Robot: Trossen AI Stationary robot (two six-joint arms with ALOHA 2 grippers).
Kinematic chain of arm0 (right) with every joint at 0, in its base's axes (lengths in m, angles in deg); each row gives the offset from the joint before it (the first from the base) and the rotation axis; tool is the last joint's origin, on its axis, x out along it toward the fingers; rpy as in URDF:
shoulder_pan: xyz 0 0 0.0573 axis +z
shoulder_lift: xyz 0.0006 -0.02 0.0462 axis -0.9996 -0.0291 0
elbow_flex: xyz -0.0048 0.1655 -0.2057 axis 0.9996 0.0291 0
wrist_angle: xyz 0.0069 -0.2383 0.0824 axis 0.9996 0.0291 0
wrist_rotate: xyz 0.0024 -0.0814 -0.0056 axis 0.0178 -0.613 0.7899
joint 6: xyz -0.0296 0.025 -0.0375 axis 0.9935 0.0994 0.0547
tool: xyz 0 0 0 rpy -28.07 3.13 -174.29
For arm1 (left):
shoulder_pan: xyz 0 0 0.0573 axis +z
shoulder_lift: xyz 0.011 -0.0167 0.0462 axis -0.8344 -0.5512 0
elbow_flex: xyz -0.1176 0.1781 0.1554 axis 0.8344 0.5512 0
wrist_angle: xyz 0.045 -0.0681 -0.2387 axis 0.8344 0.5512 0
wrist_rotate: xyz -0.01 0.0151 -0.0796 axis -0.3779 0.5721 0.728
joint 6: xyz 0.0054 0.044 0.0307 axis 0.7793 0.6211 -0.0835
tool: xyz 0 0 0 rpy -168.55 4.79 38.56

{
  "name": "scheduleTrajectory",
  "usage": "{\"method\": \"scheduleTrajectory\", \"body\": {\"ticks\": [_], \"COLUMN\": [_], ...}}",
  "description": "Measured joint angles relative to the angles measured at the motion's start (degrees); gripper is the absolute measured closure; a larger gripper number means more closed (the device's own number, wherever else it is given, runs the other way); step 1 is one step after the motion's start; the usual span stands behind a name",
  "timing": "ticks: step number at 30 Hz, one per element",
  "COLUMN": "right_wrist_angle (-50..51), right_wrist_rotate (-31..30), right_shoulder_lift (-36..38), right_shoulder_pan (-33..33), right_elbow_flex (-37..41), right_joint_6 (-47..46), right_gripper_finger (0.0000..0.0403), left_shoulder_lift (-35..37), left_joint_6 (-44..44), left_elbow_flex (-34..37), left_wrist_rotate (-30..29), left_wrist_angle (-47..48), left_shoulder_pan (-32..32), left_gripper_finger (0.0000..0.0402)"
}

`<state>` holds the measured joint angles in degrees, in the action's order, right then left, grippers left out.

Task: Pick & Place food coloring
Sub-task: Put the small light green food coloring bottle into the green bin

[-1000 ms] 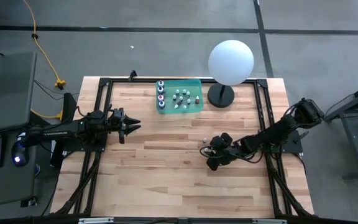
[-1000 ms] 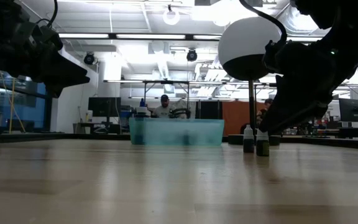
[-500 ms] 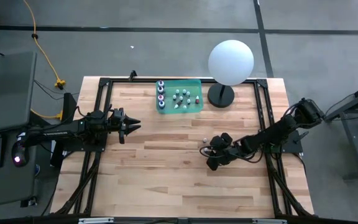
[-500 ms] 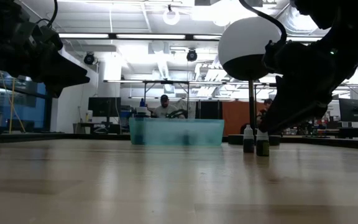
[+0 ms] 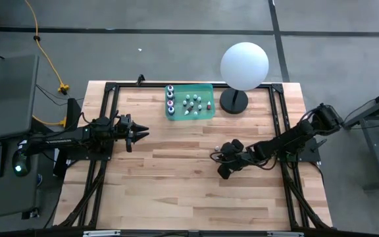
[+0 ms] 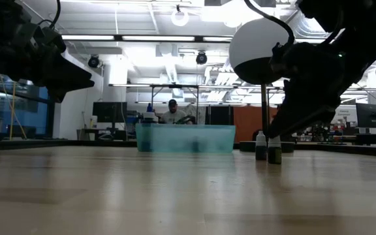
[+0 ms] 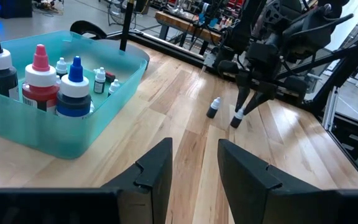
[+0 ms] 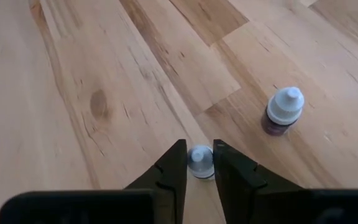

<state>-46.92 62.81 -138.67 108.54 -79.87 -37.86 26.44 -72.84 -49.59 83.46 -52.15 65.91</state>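
Two tiny white-capped food coloring bottles stand upright on the wood right of the table's middle. One bottle (image 8: 283, 112) stands free on its base. The other bottle (image 8: 199, 160) sits between the fingers of my right gripper (image 8: 197, 163), which is not yet shut on it (image 7: 235, 118). In the high view my right gripper (image 5: 217, 158) is low over the table, beside the free bottle (image 5: 215, 149). My left gripper (image 5: 140, 131) hovers open over the table's left part, touching nothing. Several more bottles stand in a teal tray (image 5: 207, 86) at the far edge. My right gripper has the small bottle between its two part-open fingers, at the cap. The fingers (image 7: 243, 102) come from above, slanting down from the table's right side. The bottle stands upright, and in the low view its base (image 6: 274, 160) rests on the table.
A big white sphere on a black base (image 5: 244, 64) stands at the far right, next to the teal tray (image 7: 114, 99). The tray holds larger red, blue and black bottles (image 7: 39, 78). Bare wood lies between the arms. A person sits in the room beyond the table (image 6: 172, 112).
My right gripper has moved a little toward the table's left and far edges, closer to the two bottles. Both bottles still stand where they were. My left arm has kept still.
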Motion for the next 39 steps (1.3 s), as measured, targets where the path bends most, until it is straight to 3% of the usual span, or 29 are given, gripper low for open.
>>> {"method": "scheduleTrajectory", "body": {"ticks": [24,39], "right_wrist_angle": [0.6,-2.6], "right_wrist_rotate": [0.3,1.2], "right_shoulder_lift": [0.0,0.1], "right_shoulder_pan": [0.0,0.0], "right_elbow_flex": [-0.1,-0.1], "right_joint_6": [0.2,0.1], "right_gripper_finger": [0.0356,0.0388], "left_shoulder_lift": [0.0,0.0], "left_joint_6": [0.0,0.0], "left_elbow_flex": [0.0,0.0], "left_wrist_rotate": [0.0,0.0], "left_wrist_angle": [0.0,0.0], "left_shoulder_pan": [0.0,0.0], "left_gripper_finger": [0.0275,0.0275]}}
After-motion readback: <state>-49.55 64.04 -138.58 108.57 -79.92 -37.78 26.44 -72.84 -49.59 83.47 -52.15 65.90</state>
